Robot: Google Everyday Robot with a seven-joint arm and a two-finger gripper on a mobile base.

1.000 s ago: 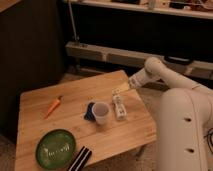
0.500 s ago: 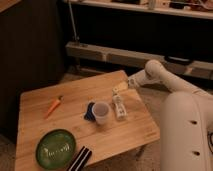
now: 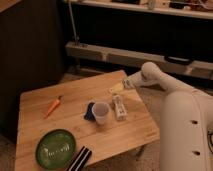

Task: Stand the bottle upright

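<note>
Wooden table before a low shelf rail in a dim room. The bottle lay flat just beside the cup; the gripper hovered at the far edge, fingers spread, empty.

The wooden bench has a white cup near its middle. A blue thing lies touching the cup at its 9 o'clock. The bottle lies flat on its side just beside the cup at 3 o'clock. A carrot lies at 10 o'clock. A green plate sits at 7 o'clock. A dark striped thing pokes over the 6 o'clock edge. The robot's jaws hang spread apart over the 1 o'clock edge.
</note>
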